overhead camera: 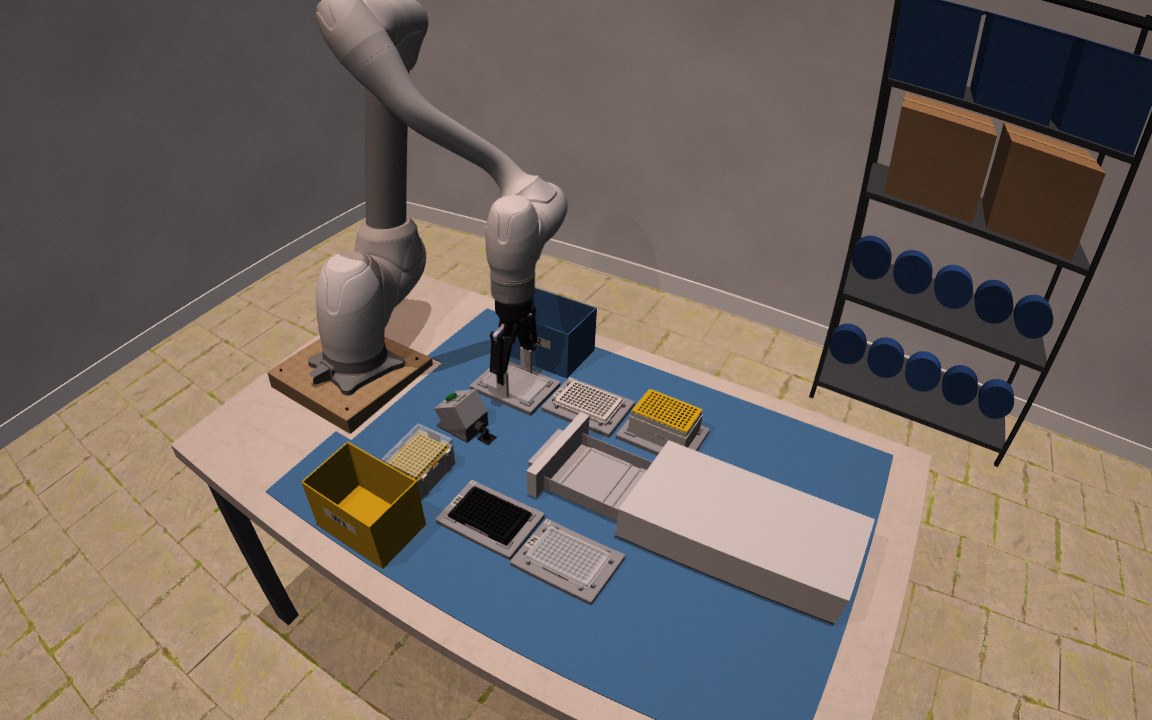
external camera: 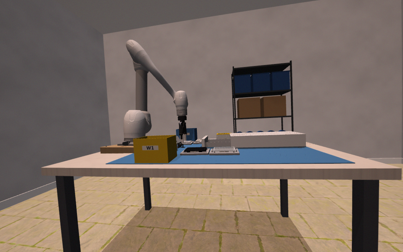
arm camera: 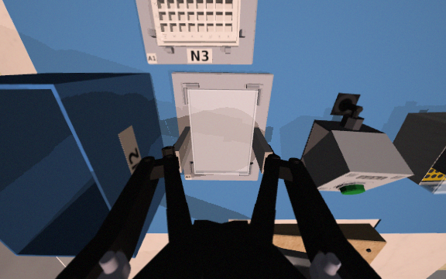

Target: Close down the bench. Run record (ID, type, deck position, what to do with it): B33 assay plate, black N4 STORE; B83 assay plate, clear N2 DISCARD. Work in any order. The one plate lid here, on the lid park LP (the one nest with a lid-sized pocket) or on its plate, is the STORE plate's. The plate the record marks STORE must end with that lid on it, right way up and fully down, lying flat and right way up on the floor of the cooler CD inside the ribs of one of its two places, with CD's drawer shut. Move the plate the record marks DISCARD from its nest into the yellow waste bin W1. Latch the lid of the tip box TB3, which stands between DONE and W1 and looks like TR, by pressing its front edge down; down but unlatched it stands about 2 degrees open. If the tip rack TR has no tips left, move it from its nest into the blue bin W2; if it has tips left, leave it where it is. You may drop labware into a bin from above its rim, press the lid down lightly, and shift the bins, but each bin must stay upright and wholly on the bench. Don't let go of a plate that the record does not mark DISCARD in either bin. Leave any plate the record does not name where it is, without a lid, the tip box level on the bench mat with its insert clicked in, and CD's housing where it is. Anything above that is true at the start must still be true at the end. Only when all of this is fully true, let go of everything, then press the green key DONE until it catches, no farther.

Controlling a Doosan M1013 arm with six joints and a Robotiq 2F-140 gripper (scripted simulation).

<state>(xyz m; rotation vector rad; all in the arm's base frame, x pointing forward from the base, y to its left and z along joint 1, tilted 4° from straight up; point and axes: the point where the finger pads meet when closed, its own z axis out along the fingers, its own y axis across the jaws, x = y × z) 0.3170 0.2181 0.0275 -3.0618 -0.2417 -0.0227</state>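
The clear plate lid [arm camera: 222,132] [overhead camera: 517,386] lies flat in the lid park nest, next to the blue bin W2 [overhead camera: 562,333]. My gripper [arm camera: 221,136] is low over it, open, with one finger pad on each long side of the lid and a narrow gap at each; it also shows in the top view [overhead camera: 508,368]. The black plate [overhead camera: 490,513] sits in N4 and the clear plate [overhead camera: 567,555] in N2, both without a lid. Cooler CD [overhead camera: 746,528] has its drawer [overhead camera: 593,470] pulled open and empty. The tip box TB3 [overhead camera: 419,454] stands between the DONE key [arm camera: 351,189] and the yellow bin W1 [overhead camera: 363,501].
A white plate [arm camera: 195,21] sits in N3 just beyond the lid park. The tip rack TR [overhead camera: 668,409], with a yellow top, stands beyond it. W2's wall [arm camera: 53,155] is close on my left, and the grey DONE housing [arm camera: 356,159] is close on my right.
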